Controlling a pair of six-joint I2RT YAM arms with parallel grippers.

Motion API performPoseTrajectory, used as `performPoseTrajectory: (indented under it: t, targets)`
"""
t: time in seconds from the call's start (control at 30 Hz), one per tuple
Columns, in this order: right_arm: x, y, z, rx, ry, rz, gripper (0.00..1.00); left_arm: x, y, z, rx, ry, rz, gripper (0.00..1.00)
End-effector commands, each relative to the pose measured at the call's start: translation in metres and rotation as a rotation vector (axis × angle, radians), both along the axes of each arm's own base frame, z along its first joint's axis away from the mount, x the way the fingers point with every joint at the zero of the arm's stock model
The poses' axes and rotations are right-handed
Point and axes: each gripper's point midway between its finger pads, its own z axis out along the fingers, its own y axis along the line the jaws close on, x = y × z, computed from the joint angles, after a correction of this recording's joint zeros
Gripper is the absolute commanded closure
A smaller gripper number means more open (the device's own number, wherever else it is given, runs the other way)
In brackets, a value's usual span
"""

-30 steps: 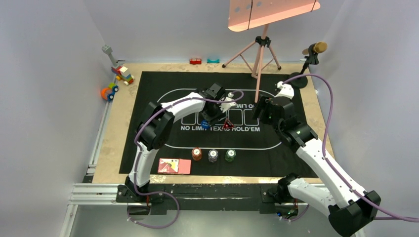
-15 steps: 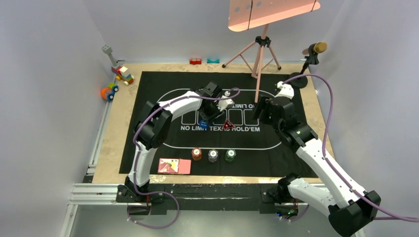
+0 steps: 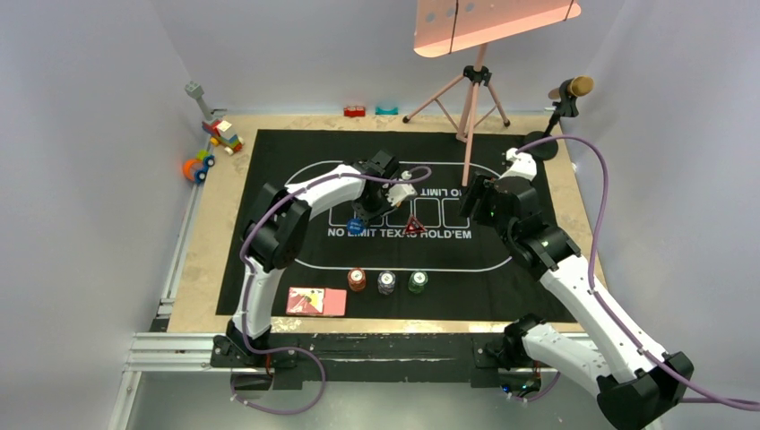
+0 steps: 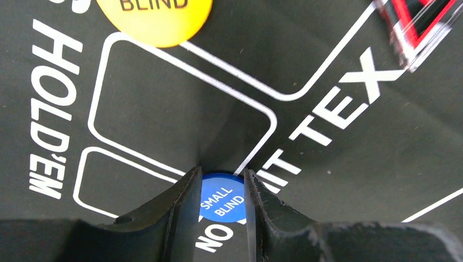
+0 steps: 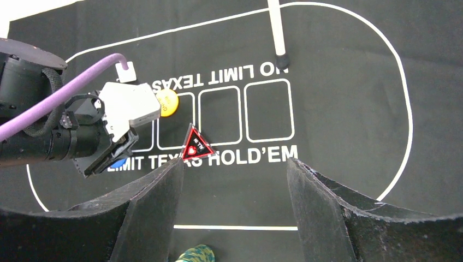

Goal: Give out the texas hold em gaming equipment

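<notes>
Little looks dealt out yet. Pink-backed cards (image 3: 315,301) lie stacked at the mat's (image 3: 269,179) 7 o'clock edge. The left gripper (image 4: 221,176) has its jaws pinched on the blue button (image 4: 223,201) near the centre, with the orange button (image 5: 166,102) at its 1 o'clock. 3 chip stacks (image 3: 386,283) wait at 6 o'clock. The red marker (image 3: 413,227) lies at the centre. The right gripper (image 5: 235,169) hovers, jaws wide and empty. A tripod leg (image 5: 277,33) at 1 o'clock may crowd it.

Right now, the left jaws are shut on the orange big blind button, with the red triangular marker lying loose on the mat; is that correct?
Not quite: the left wrist view shows the left jaws shut on the blue small blind button, while the orange button lies free. The red triangular marker does lie loose on the mat.
</notes>
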Motion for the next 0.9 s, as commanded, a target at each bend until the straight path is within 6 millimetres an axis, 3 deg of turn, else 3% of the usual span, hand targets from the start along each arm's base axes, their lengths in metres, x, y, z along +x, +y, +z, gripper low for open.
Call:
performPoseTrajectory:
  t: [0.0, 0.43, 0.87]
  targets:
    - [0.001, 0.003, 0.016, 0.025, -0.04, 0.01, 0.27, -0.001, 0.033, 0.014, 0.123, -0.038, -0.051, 0.63]
    - [0.001, 0.005, 0.019, 0.036, -0.047, 0.02, 0.27, -0.004, 0.117, 0.018, 0.173, -0.037, 0.051, 0.65]
    - [0.008, 0.013, 0.016, 0.044, -0.043, 0.039, 0.28, -0.023, 0.198, 0.02, 0.207, -0.016, 0.193, 0.7]
